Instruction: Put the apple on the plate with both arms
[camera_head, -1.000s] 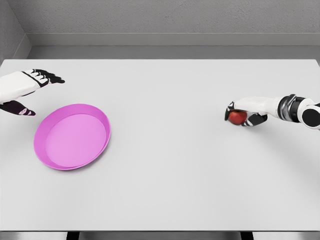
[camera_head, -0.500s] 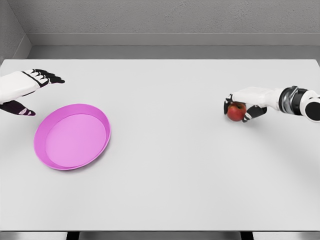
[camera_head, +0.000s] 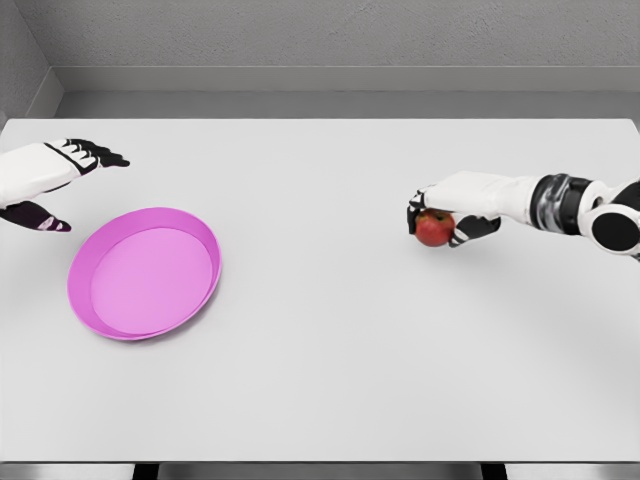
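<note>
A red apple (camera_head: 433, 229) is held in my right hand (camera_head: 440, 212), whose fingers curl over its top and sides, right of the table's middle and slightly above the surface. A pink plate (camera_head: 205, 262) lies flat at the left of the white table (camera_head: 330, 340). My left hand (camera_head: 62, 185) hovers open just beyond the plate's upper-left rim, fingers spread, thumb pointing down, nothing in it.
The grey wall runs along the table's far edge. The table's front edge crosses the bottom of the picture.
My right hand has lifted the apple and carried it leftward toward the table's middle. The left hand and the plate have stayed put.
</note>
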